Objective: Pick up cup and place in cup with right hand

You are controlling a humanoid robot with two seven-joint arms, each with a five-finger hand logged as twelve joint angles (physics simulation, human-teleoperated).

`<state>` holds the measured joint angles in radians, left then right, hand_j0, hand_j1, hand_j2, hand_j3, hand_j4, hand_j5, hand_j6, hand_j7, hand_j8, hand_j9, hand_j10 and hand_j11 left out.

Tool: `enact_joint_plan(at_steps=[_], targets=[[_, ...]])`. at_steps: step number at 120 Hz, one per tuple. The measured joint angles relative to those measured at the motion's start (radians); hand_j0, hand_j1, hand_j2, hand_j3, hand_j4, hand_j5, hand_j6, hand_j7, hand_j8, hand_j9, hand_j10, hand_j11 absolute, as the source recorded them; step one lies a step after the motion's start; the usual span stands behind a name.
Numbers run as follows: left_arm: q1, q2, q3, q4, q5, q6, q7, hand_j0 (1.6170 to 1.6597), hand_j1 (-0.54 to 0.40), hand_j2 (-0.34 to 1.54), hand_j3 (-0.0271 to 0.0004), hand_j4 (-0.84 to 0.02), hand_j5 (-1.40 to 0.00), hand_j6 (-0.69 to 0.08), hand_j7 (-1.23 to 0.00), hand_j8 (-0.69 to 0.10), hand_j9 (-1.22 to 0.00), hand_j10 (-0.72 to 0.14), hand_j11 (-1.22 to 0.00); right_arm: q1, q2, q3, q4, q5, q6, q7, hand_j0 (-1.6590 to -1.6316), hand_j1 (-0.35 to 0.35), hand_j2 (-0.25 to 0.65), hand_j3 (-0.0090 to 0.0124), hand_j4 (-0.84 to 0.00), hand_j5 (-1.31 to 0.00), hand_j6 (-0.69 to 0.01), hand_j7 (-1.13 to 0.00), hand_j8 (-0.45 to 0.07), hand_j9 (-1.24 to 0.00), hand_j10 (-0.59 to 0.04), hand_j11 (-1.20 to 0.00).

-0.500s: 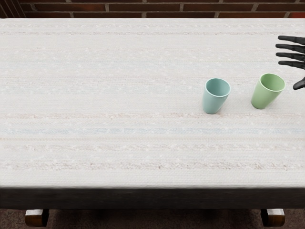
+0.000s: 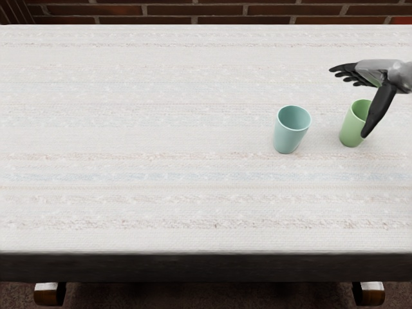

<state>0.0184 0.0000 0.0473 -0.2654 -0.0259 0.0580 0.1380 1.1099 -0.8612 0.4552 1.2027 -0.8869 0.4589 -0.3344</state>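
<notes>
Beside the wide-spread right hand point(image 2: 378, 75), the smooth, tapering green cup point(image 2: 351, 130) stands upright, mouth up; left of the hand, a blue cup point(image 2: 289, 138) likewise.

The single view looks from above, down at a slant, across the worktop point(image 2: 161, 161). It faces a brick wall point(image 2: 193, 10) along the top edge. It sits near enough that the worktop runs past both sides, while its front edge shows low down. The floor point(image 2: 206, 297) below is probably carpet, though too dark to tell.
</notes>
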Motion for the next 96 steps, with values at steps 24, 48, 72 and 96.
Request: enact_joint_plan(at_steps=[24,48,72,96], targets=[[0.0,0.0,0.0,0.0,0.0,0.0,0.0,1.6581,0.349,0.0,-0.0001,0.0,0.0,0.0,0.0,0.0,0.0,0.0,0.0,-0.008,0.098,-0.106,0.025,-0.14,-0.191,-0.003,-1.658,-0.319,-0.004,0.0,-0.031,-0.04,-0.033,-0.03,-0.032,-0.04,-0.03,-0.04],[0.0,0.0,0.0,0.0,0.0,0.0,0.0,1.6581,0.349,0.0,-0.0001,0.0,0.0,0.0,0.0,0.0,0.0,0.0,0.0,-0.004,0.185,-0.151,0.012,-0.168,-0.276,-0.006,-1.6581,-0.302,-0.007,0.0,-0.046,-0.05,-0.048,-0.05,-0.046,-0.05,-0.045,-0.05],[0.0,0.0,0.0,0.0,0.0,0.0,0.0,1.6581,0.349,0.0,-0.0001,0.0,0.0,0.0,0.0,0.0,0.0,0.0,0.0,-0.007,0.238,-0.164,0.007,-0.182,-0.288,-0.007,-1.6581,-0.232,-0.018,0.0,-0.103,-0.13,-0.105,-0.13,-0.104,-0.13,-0.102,-0.13],[0.0,0.0,0.0,0.0,0.0,0.0,0.0,1.6581,0.349,0.0,-0.0001,0.0,0.0,0.0,0.0,0.0,0.0,0.0,0.0,-0.007,0.285,-0.167,-0.007,-0.185,-0.299,-0.008,-1.6581,-0.155,-0.031,0.0,-0.167,-0.21,-0.169,-0.21,-0.167,-0.21,-0.166,-0.21]])
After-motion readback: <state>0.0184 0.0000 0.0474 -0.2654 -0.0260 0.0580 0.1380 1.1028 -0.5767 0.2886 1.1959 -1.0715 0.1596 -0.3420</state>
